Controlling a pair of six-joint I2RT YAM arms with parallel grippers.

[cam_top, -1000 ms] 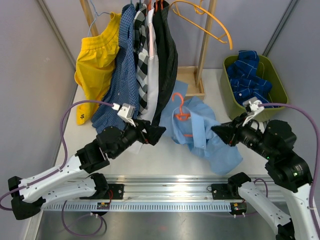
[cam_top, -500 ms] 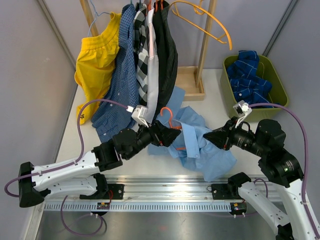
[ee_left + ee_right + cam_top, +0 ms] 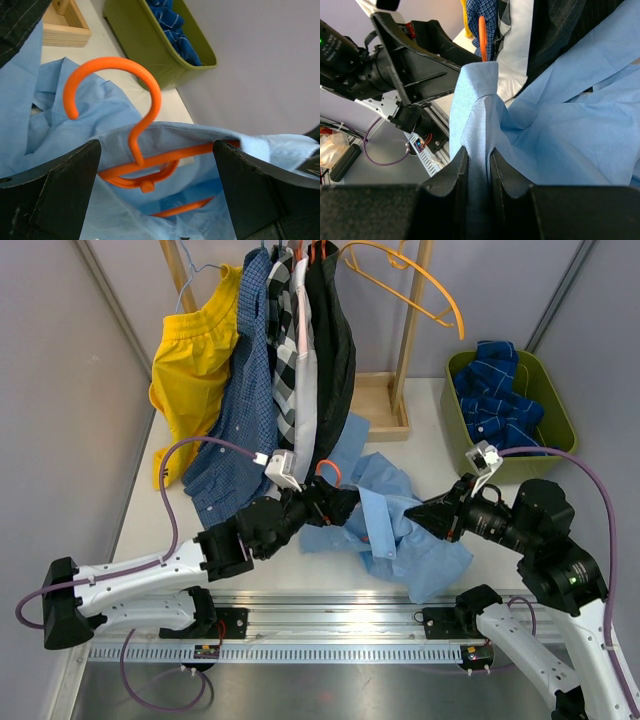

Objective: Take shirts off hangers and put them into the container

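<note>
My right gripper pinches a fold of the light blue shirt, center frame, to hold it back. Left gripper is spread wide, straddling the orange hanger neck, ready to pull it out. Container is upper right.

The light blue shirt is showing as soft, matt woven cloth, creasing finely on the table's smooth, dull pale top near its front edge. The orange hanger in its collar is looking like smooth plastic catching a faint gloss, as is the olive-green container by the right edge. The wooden stand base is showing bare matt grain, and the left gripper's fingers are showing matt black, slightly grainy plastic.
</note>
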